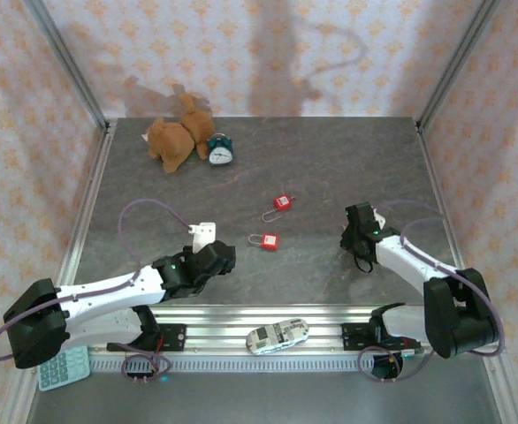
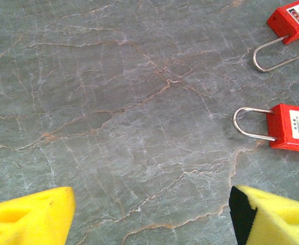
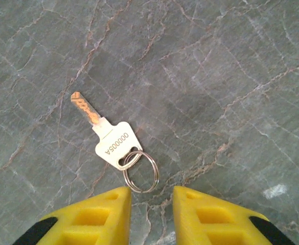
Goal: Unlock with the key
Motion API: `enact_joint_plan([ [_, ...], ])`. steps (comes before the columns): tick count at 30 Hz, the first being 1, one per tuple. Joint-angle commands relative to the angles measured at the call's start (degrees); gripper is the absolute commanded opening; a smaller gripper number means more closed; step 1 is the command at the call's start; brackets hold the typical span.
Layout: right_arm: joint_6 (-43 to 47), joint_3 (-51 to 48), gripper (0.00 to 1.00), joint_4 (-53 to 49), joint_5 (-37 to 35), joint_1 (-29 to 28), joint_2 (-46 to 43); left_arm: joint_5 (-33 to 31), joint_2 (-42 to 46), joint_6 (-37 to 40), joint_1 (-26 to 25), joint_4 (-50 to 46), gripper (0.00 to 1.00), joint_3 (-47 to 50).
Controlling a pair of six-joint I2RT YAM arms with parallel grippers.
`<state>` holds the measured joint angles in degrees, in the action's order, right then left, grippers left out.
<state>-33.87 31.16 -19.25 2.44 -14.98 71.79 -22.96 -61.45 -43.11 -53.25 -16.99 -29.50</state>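
Nearby, flat silver key (image 3: 107, 137), round wire ring (image 3: 155, 176), veined stone table (image 3: 221, 76)

Red padlocks (image 2: 291, 127), silver key (image 3: 111, 140), yellow right claw (image 3: 150, 196), grey tabletop (image 1: 330, 177) veined rust-brown.

The left arm (image 1: 100, 296) and right arm (image 1: 409, 261) are white tubes between bulky black joints, each trailing a looping lilac cable (image 1: 148, 208); fingers (image 2: 32, 217) are yellow, black-backed.
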Motion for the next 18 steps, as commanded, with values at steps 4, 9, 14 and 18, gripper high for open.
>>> enact_joint_plan([
  [4,-2.5,0.3,0.24,3.9,2.3,1.5,3.7,-1.7,0.4,-1.8,-0.2,0.6,0.81,-0.4],
  [9,-1.4,1.1,0.14,4.1,2.4,1.7,4.9,-1.0,-0.2,-1.8,-0.2,0.4,0.81,-0.5],
  [14,-0.2,0.4,0.06,3.5,2.7,1.8,0.8,-3.0,0.6,-0.3,-0.2,-1.3,0.82,-1.0],
  [18,1.1,0.9,0.03,1.5,2.0,1.8,-2.7,-4.1,0.9,1.1,-0.1,-1.2,0.83,-1.6],
])
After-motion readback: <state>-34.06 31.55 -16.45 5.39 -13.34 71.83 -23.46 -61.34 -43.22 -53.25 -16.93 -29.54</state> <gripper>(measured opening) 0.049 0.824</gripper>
